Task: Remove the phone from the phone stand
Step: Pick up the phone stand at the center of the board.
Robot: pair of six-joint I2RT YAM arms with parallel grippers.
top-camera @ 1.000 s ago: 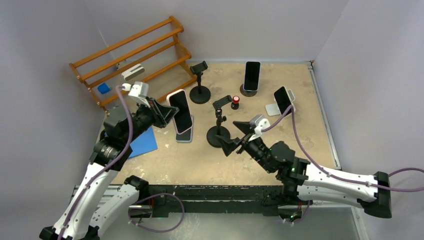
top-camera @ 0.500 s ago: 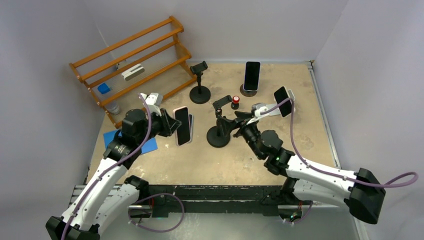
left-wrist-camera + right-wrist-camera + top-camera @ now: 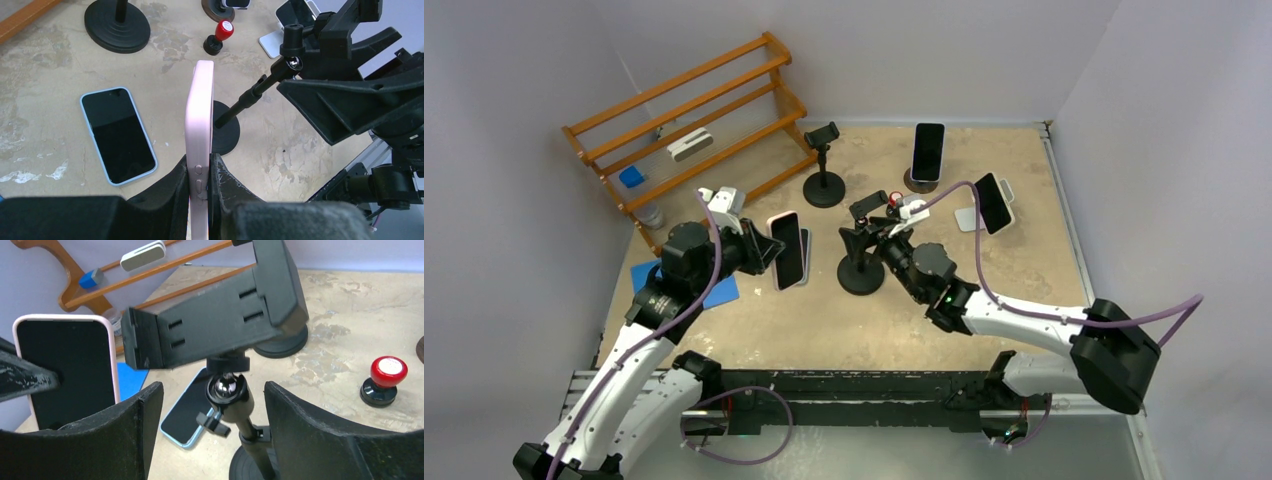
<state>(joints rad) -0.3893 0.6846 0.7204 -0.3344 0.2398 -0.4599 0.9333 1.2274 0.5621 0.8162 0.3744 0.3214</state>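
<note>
From above, your left gripper [image 3: 772, 252] clamps the pink phone [image 3: 788, 245] upright, just left of the phone stand [image 3: 861, 270] and clear of it.

Left wrist: its fingers [image 3: 176, 186] pinch the phone's faces. A blue-cased phone [image 3: 118, 135] lies flat to the left.

Right wrist: your right gripper [image 3: 212, 390] gapes wide, straddling the stand's pole without touching it. A red stamp [image 3: 384, 380] sits to the right.

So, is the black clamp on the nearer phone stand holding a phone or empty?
Empty. The black clamp shows bare slots with nothing between its ends; the pink-cased phone sits in the left claw, apart from it.
</note>
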